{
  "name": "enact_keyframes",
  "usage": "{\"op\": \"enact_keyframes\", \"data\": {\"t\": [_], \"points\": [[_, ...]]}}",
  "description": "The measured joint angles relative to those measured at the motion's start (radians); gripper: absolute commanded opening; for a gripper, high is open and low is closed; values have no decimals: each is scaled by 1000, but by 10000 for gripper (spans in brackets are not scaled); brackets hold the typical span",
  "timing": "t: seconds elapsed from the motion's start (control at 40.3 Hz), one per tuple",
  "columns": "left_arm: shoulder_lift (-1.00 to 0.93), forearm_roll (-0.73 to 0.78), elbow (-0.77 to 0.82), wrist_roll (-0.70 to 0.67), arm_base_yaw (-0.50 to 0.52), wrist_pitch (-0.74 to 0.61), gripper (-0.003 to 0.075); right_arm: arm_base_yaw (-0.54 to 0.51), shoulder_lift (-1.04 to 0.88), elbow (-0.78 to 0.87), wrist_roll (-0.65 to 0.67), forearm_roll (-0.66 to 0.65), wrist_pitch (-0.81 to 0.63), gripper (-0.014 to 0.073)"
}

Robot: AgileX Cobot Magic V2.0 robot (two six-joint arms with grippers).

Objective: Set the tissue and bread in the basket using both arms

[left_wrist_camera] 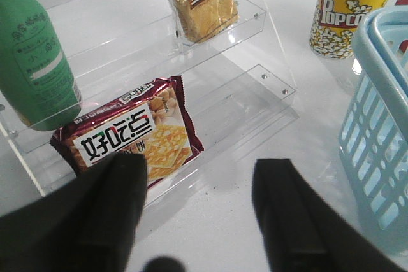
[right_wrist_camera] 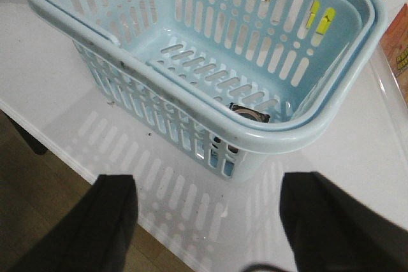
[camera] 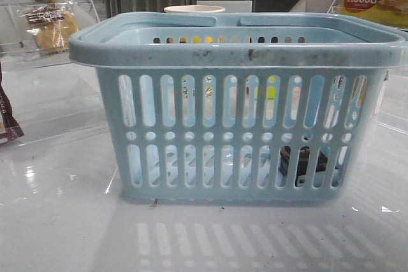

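The light-blue basket stands in the middle of the table; it also shows in the right wrist view and at the edge of the left wrist view. The dark tissue pack lies inside it at the front right corner, also seen in the right wrist view. The bread packet lies on the upper step of a clear acrylic shelf, at the far left in the front view. My left gripper is open and empty over the table before the shelf. My right gripper is open and empty, above the table's front edge near the basket.
A dark brown-red cracker packet and a green bottle sit on the acrylic shelf. A yellow popcorn cup stands behind the basket. A yellow-and-red nabati box is at the back right. The table edge runs close to the right gripper.
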Motion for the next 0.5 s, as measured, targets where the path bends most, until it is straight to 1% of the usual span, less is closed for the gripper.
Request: {"op": "enact_keyframes", "data": {"t": [0.099,0.223,0.397,0.496], "points": [[96,0,-82,0,0,39,552,0,0,0,0,0,0,570],[242,0,-188,0,0,56,552,0,0,0,0,0,2,570],[456,0,-337,0,0,52,552,0,0,0,0,0,2,570],[570,0,-419,0,0,26,552,0,0,0,0,0,2,570]]}}
